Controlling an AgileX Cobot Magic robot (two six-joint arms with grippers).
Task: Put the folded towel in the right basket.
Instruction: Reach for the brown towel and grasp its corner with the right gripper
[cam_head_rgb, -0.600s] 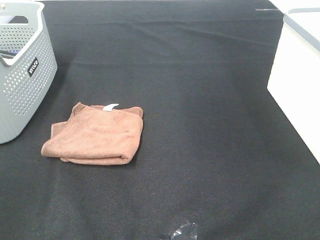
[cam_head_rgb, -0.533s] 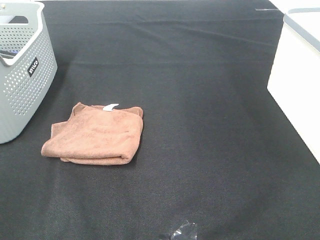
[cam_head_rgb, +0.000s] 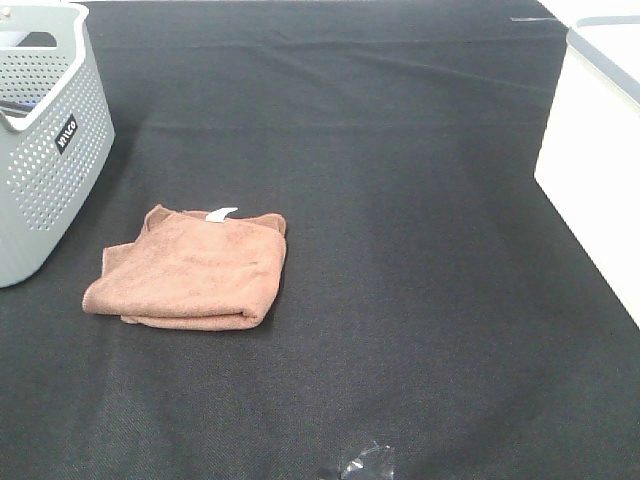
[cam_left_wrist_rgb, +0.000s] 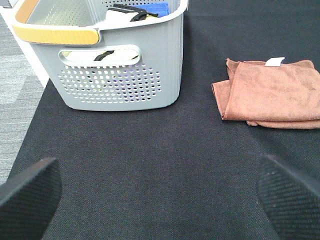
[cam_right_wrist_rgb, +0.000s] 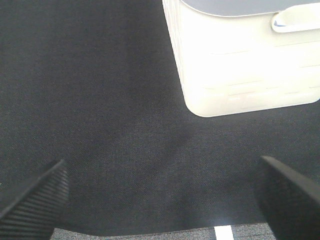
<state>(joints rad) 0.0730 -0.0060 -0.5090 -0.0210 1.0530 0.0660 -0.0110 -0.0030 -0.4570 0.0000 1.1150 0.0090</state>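
Note:
A folded brown towel with a white tag lies on the black table cloth at the left of the exterior view; it also shows in the left wrist view. The white right basket stands at the right edge and shows in the right wrist view. My left gripper is open and empty, low over the cloth, short of the towel and the grey basket. My right gripper is open and empty near the white basket. Neither arm shows in the exterior view.
A grey perforated basket with an orange-trimmed handle stands at the far left, holding several items. A small dark shiny object sits at the front edge of the table. The cloth's edge and grey floor lie beside the grey basket.

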